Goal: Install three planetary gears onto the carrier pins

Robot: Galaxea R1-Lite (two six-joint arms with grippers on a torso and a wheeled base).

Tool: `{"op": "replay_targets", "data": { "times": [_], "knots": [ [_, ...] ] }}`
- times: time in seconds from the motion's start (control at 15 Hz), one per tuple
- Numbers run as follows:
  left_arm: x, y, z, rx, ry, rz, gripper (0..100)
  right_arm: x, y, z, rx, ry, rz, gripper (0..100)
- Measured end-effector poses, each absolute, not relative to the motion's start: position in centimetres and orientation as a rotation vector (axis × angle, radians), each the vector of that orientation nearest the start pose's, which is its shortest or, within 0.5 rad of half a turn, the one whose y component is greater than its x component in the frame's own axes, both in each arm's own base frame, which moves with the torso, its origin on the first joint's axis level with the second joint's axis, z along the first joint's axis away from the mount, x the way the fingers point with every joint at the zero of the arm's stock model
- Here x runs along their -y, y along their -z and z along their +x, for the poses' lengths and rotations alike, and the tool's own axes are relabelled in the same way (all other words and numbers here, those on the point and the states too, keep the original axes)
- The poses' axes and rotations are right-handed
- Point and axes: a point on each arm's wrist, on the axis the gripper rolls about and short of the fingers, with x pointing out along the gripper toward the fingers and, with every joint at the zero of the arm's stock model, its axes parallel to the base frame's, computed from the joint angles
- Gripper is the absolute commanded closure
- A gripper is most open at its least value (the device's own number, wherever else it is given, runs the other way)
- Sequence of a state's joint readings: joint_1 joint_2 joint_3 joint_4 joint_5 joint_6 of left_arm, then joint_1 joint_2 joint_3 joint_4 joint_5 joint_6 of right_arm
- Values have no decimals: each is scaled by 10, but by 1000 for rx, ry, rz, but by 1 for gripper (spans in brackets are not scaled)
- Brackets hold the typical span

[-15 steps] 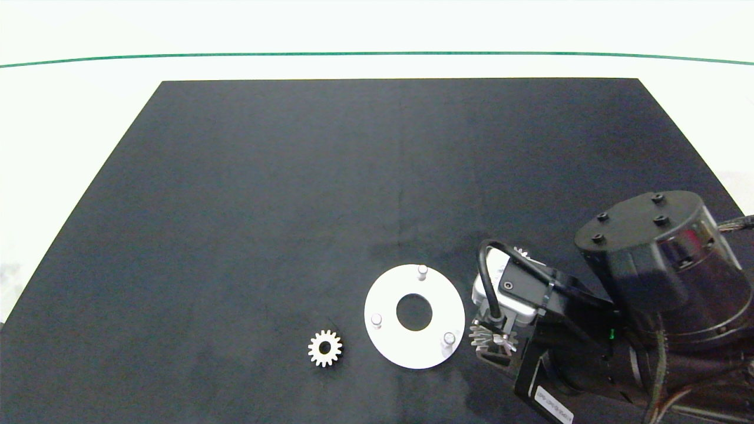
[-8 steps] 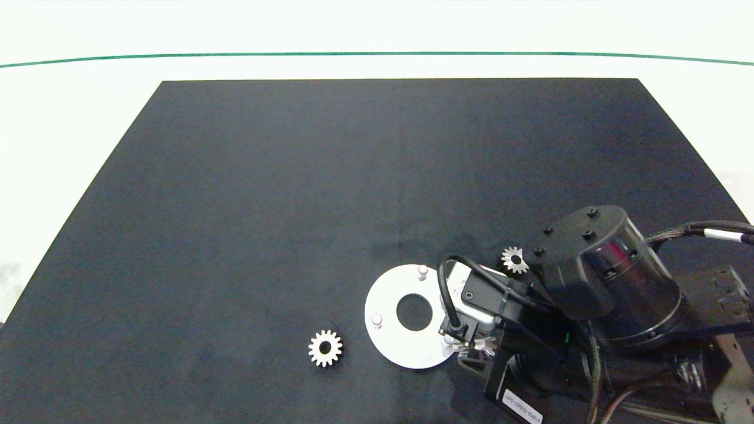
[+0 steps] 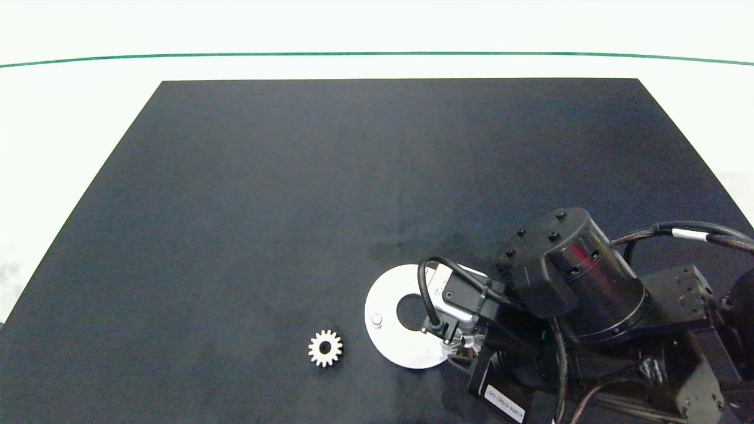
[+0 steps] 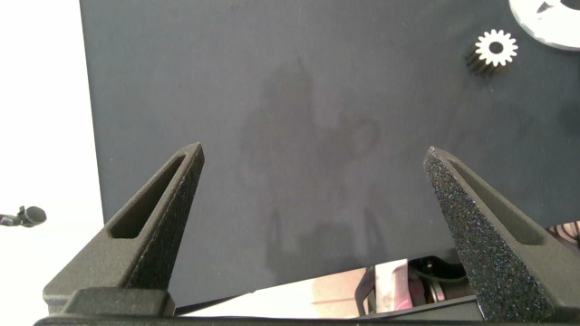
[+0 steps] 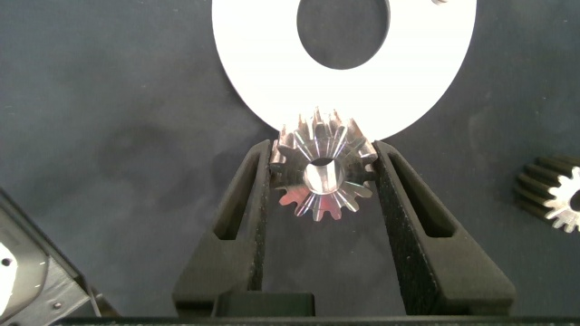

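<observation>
Since the earlier frame your right gripper (image 5: 319, 177) has carried its planetary gear (image 5: 319, 172) leftward over the white disc (image 3: 386, 303), its bore nearing a carrier pin (image 3: 376, 320); fingers pinch the teeth flat. Another gear (image 3: 324, 348) lies beside the disc. Left gripper (image 4: 317, 195), spread, idles apart

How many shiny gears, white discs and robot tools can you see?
Small shiny silver metal gears: 3 (one held, two lying loose)
Flat white ring-shaped disc: 1
Grey two-fingered tools: 2 (left tool, right tool)
Total: 6
</observation>
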State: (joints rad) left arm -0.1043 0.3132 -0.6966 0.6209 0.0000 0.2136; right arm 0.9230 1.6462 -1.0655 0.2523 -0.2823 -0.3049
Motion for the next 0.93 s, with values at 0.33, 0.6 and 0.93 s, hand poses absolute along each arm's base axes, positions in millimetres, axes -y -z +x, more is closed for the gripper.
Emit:
{"op": "replay_targets", "data": {
  "times": [0.33,0.6,0.93],
  "knots": [
    [-5,-205,-52,-221,128,225,0,-223,-188,177,-613,-702,-773,96],
    [-5,-204,-52,-224,130,225,0,-228,-185,181,-619,-702,-775,96],
    [-6,-205,-52,-220,132,223,0,-235,-184,181,-617,-713,-781,96]
  ]
}}
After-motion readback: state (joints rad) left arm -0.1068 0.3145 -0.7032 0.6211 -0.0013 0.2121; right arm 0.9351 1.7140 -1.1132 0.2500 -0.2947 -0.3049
